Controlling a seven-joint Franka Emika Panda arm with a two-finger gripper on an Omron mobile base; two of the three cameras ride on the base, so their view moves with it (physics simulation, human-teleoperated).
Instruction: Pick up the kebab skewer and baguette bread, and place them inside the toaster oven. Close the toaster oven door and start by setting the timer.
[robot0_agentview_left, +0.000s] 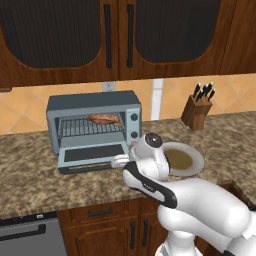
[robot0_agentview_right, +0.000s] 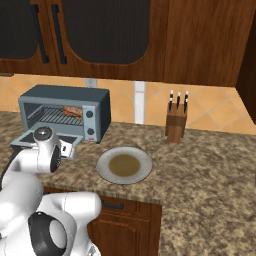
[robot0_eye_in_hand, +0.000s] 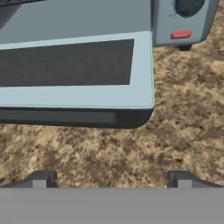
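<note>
The hand view shows the spread, empty gripper (robot0_eye_in_hand: 111, 178) near the dropped toaster oven door (robot0_eye_in_hand: 74, 72). The left base view shows the baguette bread (robot0_agentview_left: 105, 119) lying crosswise on the toaster oven (robot0_agentview_left: 92, 102) rack.

On the counter (robot0_agentview_left: 45, 175): toaster oven (robot0_agentview_left: 93, 107) at left, door (robot0_agentview_left: 92, 154) lowered in front, what seems the baguette bread (robot0_agentview_left: 106, 119) on its rack; plate (robot0_agentview_right: 124, 165) right of it, knife block (robot0_agentview_right: 176, 124) farther right, behind.

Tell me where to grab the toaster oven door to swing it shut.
Take the toaster oven door by its dark front lip, coming from below and in front. It lies folded down flat, free edge toward the open gripper, so that lip is the nearest liftable part.
</note>
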